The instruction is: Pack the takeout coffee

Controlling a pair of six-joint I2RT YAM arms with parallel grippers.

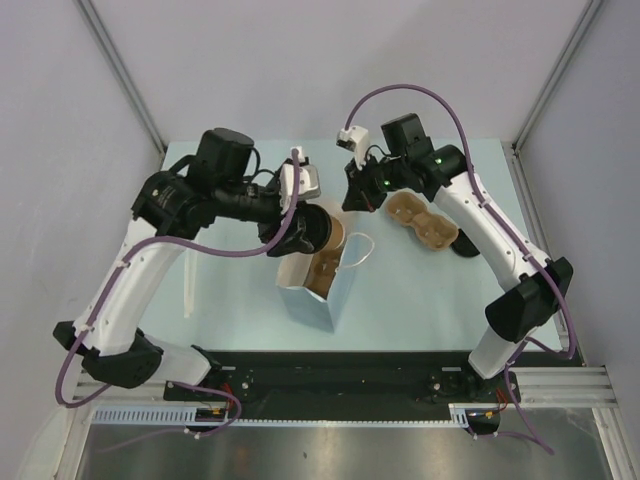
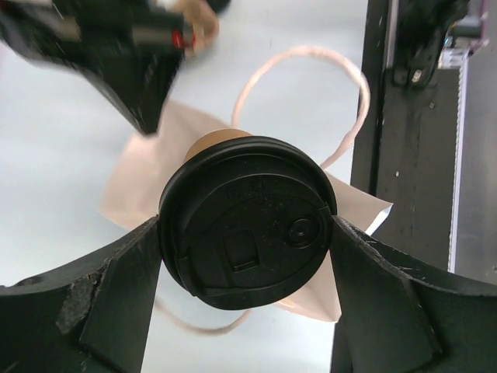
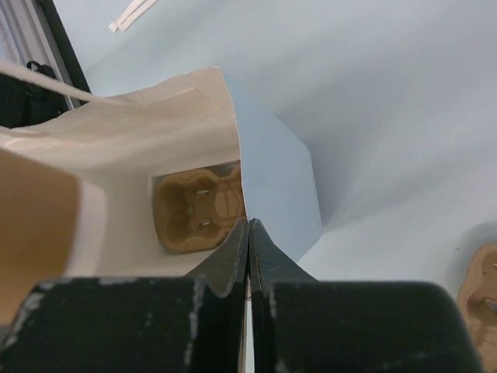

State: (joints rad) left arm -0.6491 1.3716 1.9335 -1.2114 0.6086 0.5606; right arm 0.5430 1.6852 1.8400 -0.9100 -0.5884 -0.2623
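The takeout coffee (image 2: 248, 221), a tan cup under a black lid, hangs tilted over the mouth of the light-blue paper bag (image 1: 335, 300). My left gripper (image 2: 248, 233) holds it, one finger pressed against each side of the lid. In the top view the cup (image 1: 322, 228) is at the bag's far rim. My right gripper (image 3: 248, 225) is shut on the bag's upper edge (image 3: 268, 155); from above, this right gripper (image 1: 353, 200) is just beyond the bag. A brown pulp carrier (image 3: 198, 210) lies at the bottom of the bag.
A second pulp carrier (image 1: 425, 222) lies on the table right of the bag, under the right arm. The bag's white handle (image 1: 360, 250) loops out to the right. A white strip (image 1: 188, 285) lies on the table at the left.
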